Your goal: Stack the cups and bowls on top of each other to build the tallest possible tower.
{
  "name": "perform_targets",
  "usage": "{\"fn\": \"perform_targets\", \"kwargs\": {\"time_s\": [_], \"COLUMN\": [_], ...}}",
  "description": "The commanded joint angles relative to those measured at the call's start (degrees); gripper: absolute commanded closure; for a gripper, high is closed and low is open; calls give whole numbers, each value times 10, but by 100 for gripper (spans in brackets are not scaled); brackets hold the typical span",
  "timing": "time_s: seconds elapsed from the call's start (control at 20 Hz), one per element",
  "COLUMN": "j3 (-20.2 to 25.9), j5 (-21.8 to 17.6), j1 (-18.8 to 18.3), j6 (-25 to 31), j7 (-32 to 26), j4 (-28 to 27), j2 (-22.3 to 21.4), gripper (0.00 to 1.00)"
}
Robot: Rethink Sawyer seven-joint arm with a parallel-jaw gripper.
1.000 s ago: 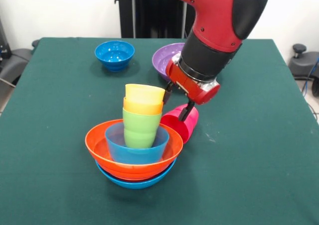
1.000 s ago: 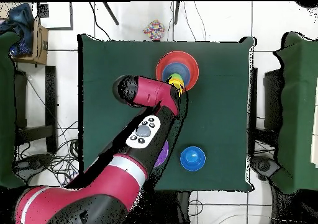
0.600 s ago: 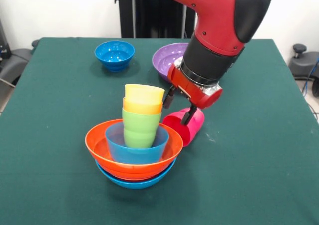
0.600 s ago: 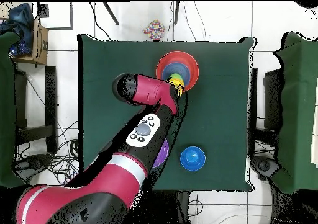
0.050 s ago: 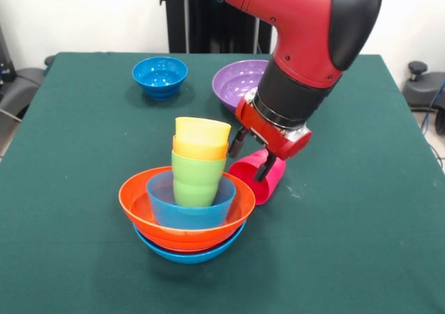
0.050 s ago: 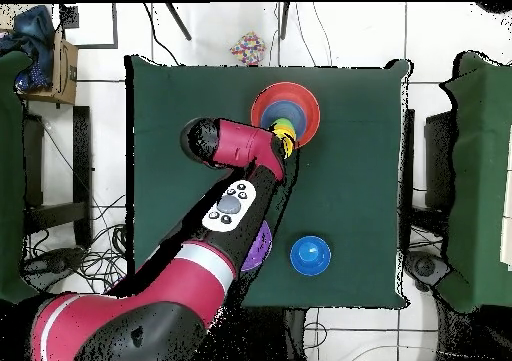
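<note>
Centre of frame, gripper [image 5: 249,156]: fingers spread, one tip inside the pink cup [image 5: 259,178], slightly lower than half a second before.
Pink cup: lay on its side, touching the tower [image 5: 189,203], rolled a little to the right.
Upper frame: purple bowl [image 5: 240,83], dark-blue bowl [image 5: 160,76] unmoved.

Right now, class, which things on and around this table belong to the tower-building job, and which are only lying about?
Belonging to the job:
- the tower
- the pink cup on its side beside it, with the gripper at it
- the purple bowl
- the dark-blue bowl

Only lying about:
- the cables on the floor
- the multicoloured object beyond the table's edge
</note>
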Motion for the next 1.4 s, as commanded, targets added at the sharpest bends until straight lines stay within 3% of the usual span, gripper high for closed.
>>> {"fn": "perform_targets", "kwargs": {"time_s": [0.05,0.45,0.9,1.4], "j3": [60,44,0,-11], "j5": [16,33,50,28], "j1": [-7,0,18,19], "j6": [-3,34,138,222], "j7": [105,135,198,203], "j4": [-24,-44,-75,-108], "j2": [18,32,57,73], "gripper": [0,0,0,0]}}
